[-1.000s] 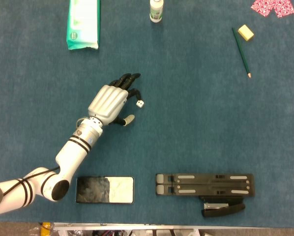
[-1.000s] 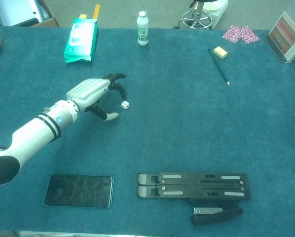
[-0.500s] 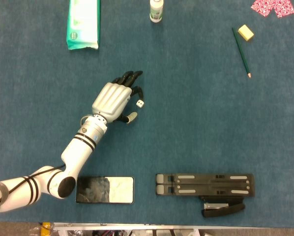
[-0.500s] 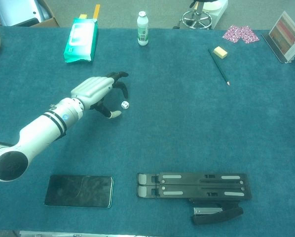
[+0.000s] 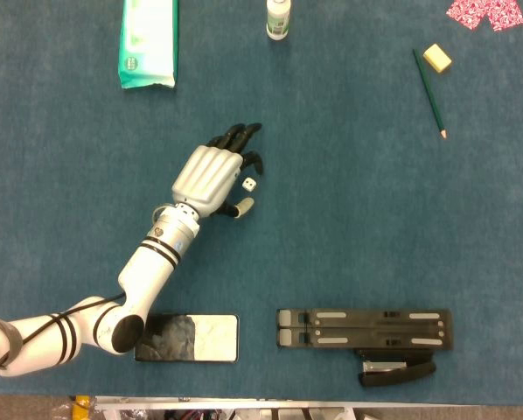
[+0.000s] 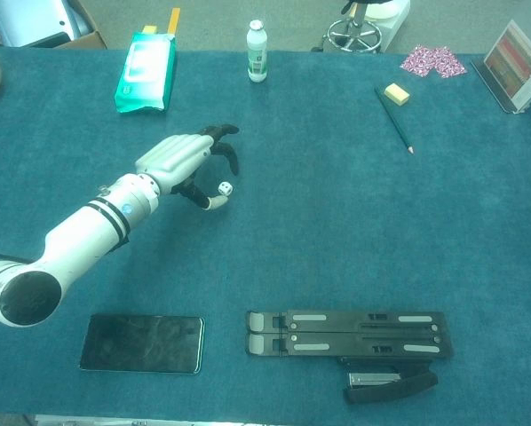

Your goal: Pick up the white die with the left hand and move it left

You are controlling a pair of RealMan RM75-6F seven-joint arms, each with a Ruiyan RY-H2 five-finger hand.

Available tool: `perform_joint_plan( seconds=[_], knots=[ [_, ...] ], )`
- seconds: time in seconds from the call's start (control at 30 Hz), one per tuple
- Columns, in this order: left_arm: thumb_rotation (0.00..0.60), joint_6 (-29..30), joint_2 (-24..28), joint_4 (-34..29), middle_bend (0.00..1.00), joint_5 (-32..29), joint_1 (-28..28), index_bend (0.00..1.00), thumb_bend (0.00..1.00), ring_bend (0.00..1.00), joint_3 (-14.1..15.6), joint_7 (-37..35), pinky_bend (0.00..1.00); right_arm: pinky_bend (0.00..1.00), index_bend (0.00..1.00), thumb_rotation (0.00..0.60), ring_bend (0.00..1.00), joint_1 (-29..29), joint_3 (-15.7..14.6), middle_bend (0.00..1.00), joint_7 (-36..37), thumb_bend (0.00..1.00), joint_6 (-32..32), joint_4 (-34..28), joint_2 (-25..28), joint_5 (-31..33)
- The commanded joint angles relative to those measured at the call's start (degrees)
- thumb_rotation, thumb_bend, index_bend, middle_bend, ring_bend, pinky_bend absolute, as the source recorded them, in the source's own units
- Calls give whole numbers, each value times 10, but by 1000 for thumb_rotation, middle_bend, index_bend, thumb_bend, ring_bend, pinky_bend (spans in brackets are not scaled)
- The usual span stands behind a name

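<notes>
Here, the robot's white-and-silver left hand [image 5: 211, 175] is arching over the small white die [image 5: 248, 184] near the middle of the blue-carpeted worktop [image 5: 349, 219], its dark fingers [image 5: 242, 134] curling around the far side while the pale-tipped thumb [image 5: 243, 207] is sitting just on the near side. The die is lying on the cloth inside that cup; whether the fingers are touching it cannot be told, and they are spread rather than closed.

Along the far edge of the worktop, a green-and-white pack of wet wipes [image 5: 148, 42] and a small white bottle with a green label [image 5: 278, 18] are standing apart. To the right, a dark green pencil [image 5: 428, 94] is lying beside a pale yellow eraser [image 5: 436, 58], with a pink patterned cloth [image 5: 484, 12] at the corner. At the near edge, a black smartphone [image 5: 187, 338] is lying flat, well left of a black folding stand [image 5: 364, 329] and a black stapler [image 5: 396, 374].

Beyond the worktop, the chest view is showing a grey floor, a chair base [image 6: 352, 37] and a cardboard box [image 6: 42, 21].
</notes>
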Motion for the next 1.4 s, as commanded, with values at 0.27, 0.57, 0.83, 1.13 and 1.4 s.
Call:
perform_joint_plan(
  seconds=[0.27, 0.57, 0.83, 1.13, 1.4],
  knots=[
    [600, 19, -10, 92, 64, 147, -33, 413, 262, 15, 44, -190, 191, 305, 397, 600, 261, -1, -1, 307, -1, 0, -1, -1, 0, 1],
    [600, 48, -41, 197, 64, 202, -53, 408, 262, 14, 71, -278, 191, 305, 398, 600, 261, -2, -2, 307, -1, 0, -4, 0, -1, 5],
    [600, 67, -47, 241, 59, 228, -59, 368, 262, 14, 92, -300, 191, 305, 397, 600, 261, -2, -2, 306, 2, 0, -7, 3, -3, 7],
    [600, 77, -56, 277, 59, 244, -66, 375, 262, 14, 109, -300, 191, 305, 397, 600, 261, -1, -3, 307, 5, 0, -10, 6, -5, 7],
    [600, 69, -62, 299, 60, 241, -72, 376, 261, 15, 112, -301, 192, 305, 397, 600, 261, -2, -3, 307, 8, 0, -11, 7, -5, 8]
  ],
)
